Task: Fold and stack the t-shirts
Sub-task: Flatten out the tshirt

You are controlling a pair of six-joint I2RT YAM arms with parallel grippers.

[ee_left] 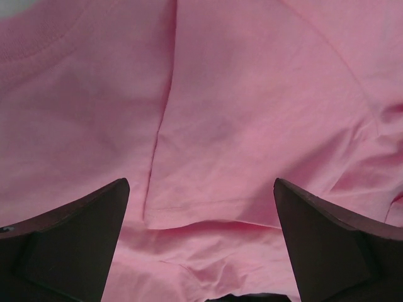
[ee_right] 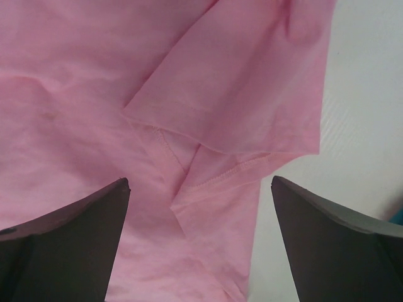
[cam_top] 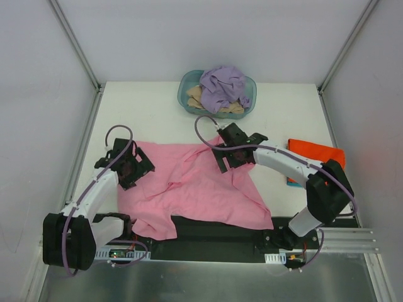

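The pink t-shirt (cam_top: 195,185) lies spread and rumpled on the white table. My left gripper (cam_top: 129,168) is open over its left edge; the left wrist view shows pink cloth (ee_left: 252,113) with a hemmed fold between the spread fingers (ee_left: 82,226). My right gripper (cam_top: 230,154) is open over the shirt's upper right; the right wrist view shows a folded sleeve hem (ee_right: 233,126) between the fingers (ee_right: 327,226). A folded orange-red t-shirt (cam_top: 315,154) lies at the right. The lavender t-shirt (cam_top: 221,85) and tan t-shirt (cam_top: 195,95) sit in the basket.
The teal plastic basket (cam_top: 184,88) stands at the back centre. A bit of teal (cam_top: 291,182) shows under the orange-red shirt. Grey walls and metal rails enclose the table (cam_top: 145,110). The black base plate (cam_top: 214,231) lies at the near edge.
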